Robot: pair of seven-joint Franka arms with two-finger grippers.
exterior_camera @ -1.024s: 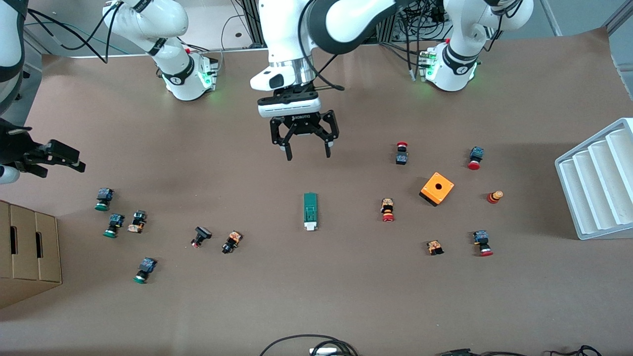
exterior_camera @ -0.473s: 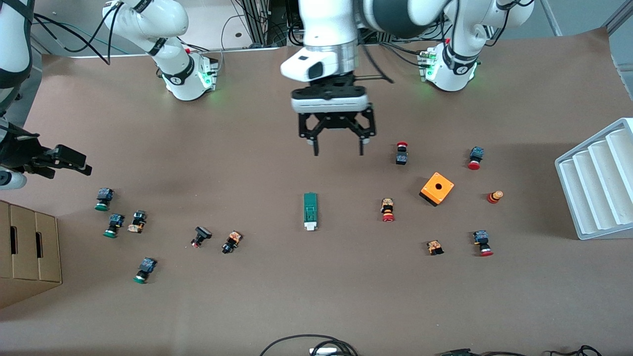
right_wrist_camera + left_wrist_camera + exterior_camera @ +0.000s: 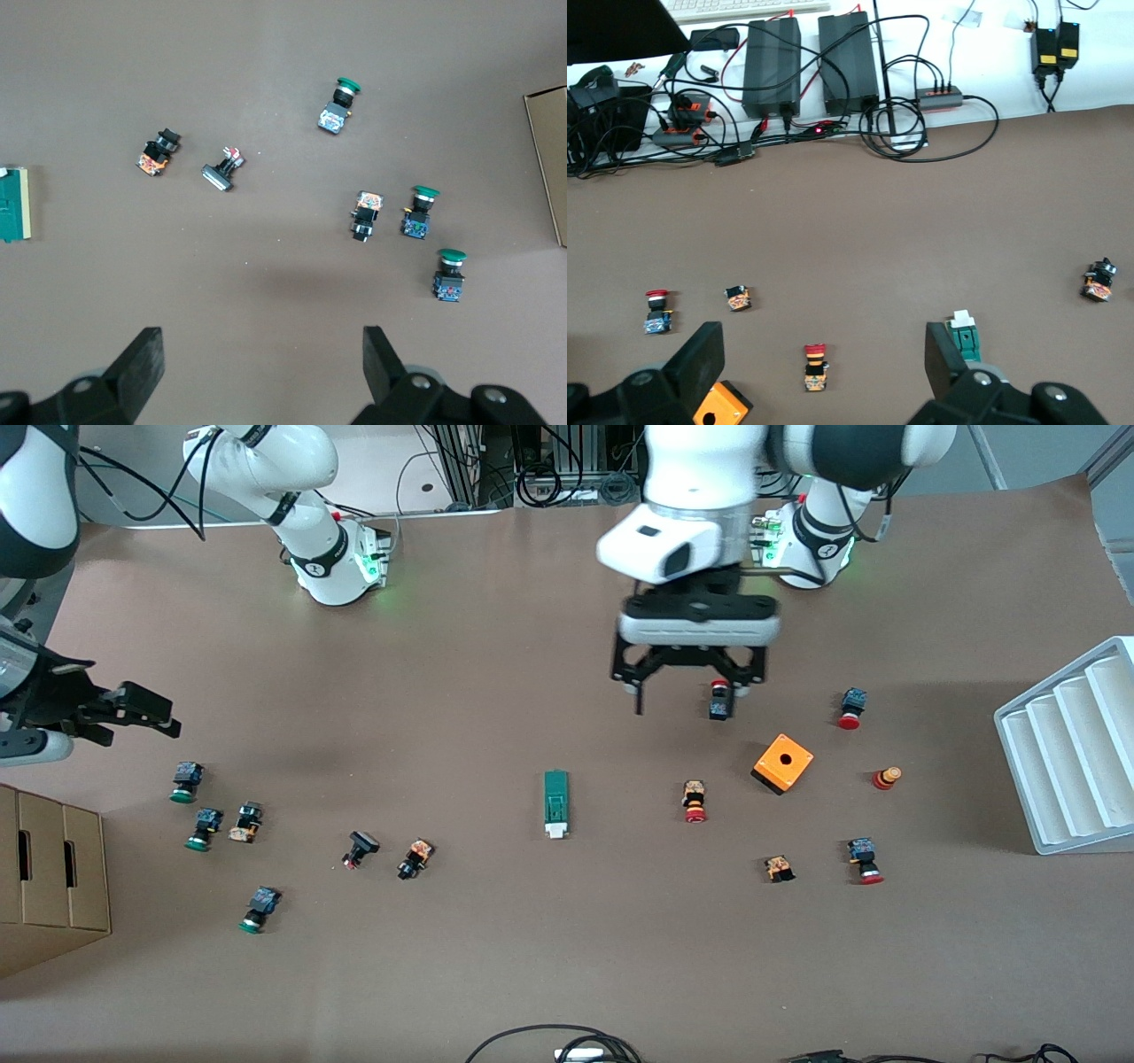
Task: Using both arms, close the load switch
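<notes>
The load switch (image 3: 555, 804), a narrow green block with a white tab at the end nearer the front camera, lies flat in the middle of the table. My left gripper (image 3: 689, 698) hangs open above the table beside a red-capped button (image 3: 719, 699), toward the left arm's end from the switch. In the left wrist view the switch (image 3: 967, 336) shows partly hidden by one finger of the left gripper (image 3: 824, 354). My right gripper (image 3: 142, 713) is open in the air at the right arm's end. The right wrist view shows the switch (image 3: 15, 204) at its edge and nothing between the right gripper (image 3: 261, 354) fingers.
An orange box with a hole (image 3: 783, 763) and several red-capped buttons (image 3: 695, 801) lie toward the left arm's end, with a white stepped tray (image 3: 1072, 753) at that edge. Green-capped buttons (image 3: 186, 781) and a cardboard box (image 3: 49, 868) sit at the right arm's end.
My left arm has swung from over the table's middle toward its own end, staying open. My right gripper has crept a little toward the middle. The switch has not moved.
</notes>
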